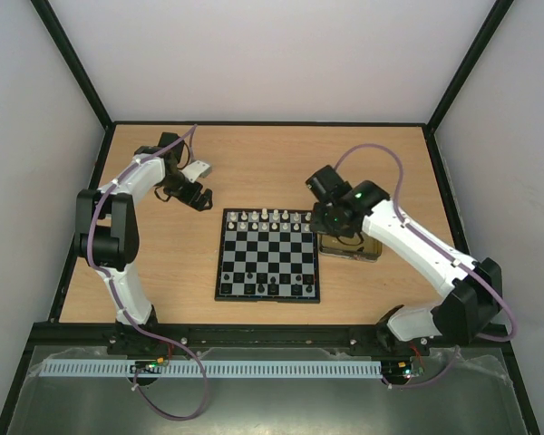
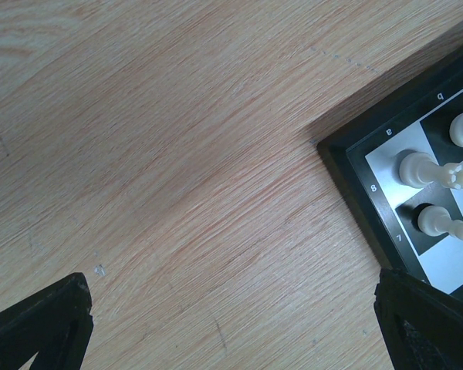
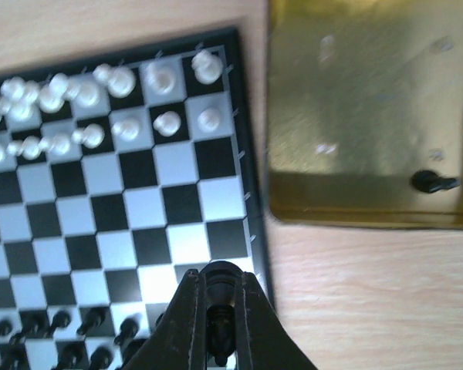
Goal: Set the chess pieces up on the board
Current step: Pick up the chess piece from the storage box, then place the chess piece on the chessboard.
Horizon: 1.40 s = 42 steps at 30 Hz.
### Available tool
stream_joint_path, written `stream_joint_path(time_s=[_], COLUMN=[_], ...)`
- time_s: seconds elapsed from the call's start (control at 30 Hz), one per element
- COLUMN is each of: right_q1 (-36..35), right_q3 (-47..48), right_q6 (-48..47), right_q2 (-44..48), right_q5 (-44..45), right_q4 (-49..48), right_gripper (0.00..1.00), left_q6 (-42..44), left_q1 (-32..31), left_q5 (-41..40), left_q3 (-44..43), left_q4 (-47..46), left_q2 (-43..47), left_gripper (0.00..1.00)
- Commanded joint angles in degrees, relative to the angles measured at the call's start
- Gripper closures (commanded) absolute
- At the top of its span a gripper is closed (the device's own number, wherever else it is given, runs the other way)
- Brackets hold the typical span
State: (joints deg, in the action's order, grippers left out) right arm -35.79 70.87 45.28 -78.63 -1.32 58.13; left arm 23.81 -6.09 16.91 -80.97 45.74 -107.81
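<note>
The board (image 1: 268,258) lies mid-table. White chess pieces (image 1: 270,217) fill its two far rows and black pieces (image 1: 272,288) stand along its near edge. My right gripper (image 1: 331,224) hovers at the board's far right corner, over the edge of the gold tray (image 1: 370,251). In the right wrist view it (image 3: 220,297) is shut on a black piece (image 3: 220,279), held above the board's right rim (image 3: 247,154). One black piece (image 3: 432,182) lies in the tray (image 3: 370,116). My left gripper (image 1: 198,199) is open and empty over bare wood, left of the board's far left corner (image 2: 347,166).
The left wrist view shows white pieces (image 2: 420,168) on the corner squares and my left fingers (image 2: 46,324) wide apart. The wooden table (image 1: 163,272) is walled on three sides. The tray sits close against the board's right side.
</note>
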Motion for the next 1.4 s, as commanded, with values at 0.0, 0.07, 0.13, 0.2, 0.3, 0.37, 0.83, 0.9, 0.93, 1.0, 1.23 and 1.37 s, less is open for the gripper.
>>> stream_joint_path(time_s=[0.0,0.07,0.13,0.2,0.3,0.37,0.83,0.9,0.93,1.0,1.23,1.37], right_q1=[-7.76,-11.49,-14.52,-17.00,-20.50,-22.46,-26.46,-26.44,-26.53,-26.52,-26.74,-27.56], right_q3=[0.76,0.15,-0.66,-1.83,-3.70,-4.52,-12.11,-12.54,-12.54,-12.55,-11.94,-11.81], right_q6=[7.58,9.78,12.01,13.69,15.79,16.63,19.47,19.20,19.01,18.63,17.92,18.15], right_q2=[0.31,-0.06,-0.36,-0.53,-1.24,-2.21,-4.52,-5.19,-5.48,-6.18,-7.42,-7.71], right_q5=[1.31,1.60,1.71,1.59,1.43,1.68,2.46,1.86,1.71,1.51,0.94,0.38], right_q4=[2.95,2.24,1.59,0.37,-1.42,-1.84,-7.84,-8.88,-9.22,-9.88,-10.47,-10.50], right_gripper=[0.98,0.98,0.98,0.98,0.98,0.98,0.98,0.98,0.98,0.98,0.98,0.98], left_q6=[-0.26,-0.18,-0.17,-0.13,-0.17,-0.17,-0.35,-0.36,-0.36,-0.35,0.00,0.01], left_q1=[0.04,0.05,0.05,0.02,0.02,0.02,-0.07,-0.15,-0.15,-0.15,-0.07,-0.07], left_q5=[0.85,0.85,0.81,0.91,0.92,0.91,0.84,0.85,0.80,0.76,0.34,0.44], left_q3=[-0.27,-0.24,-0.22,-0.17,-0.11,-0.01,0.10,0.05,0.01,-0.13,-0.31,-0.27], left_q4=[0.69,0.67,0.59,0.58,0.50,0.41,0.17,0.14,0.15,0.10,0.12,0.14], left_q2=[1.25,1.31,1.42,1.46,1.57,1.68,1.64,1.55,1.41,1.34,1.19,1.11], left_gripper=[0.01,0.01,0.01,0.01,0.01,0.01,0.01,0.01,0.01,0.01,0.01,0.01])
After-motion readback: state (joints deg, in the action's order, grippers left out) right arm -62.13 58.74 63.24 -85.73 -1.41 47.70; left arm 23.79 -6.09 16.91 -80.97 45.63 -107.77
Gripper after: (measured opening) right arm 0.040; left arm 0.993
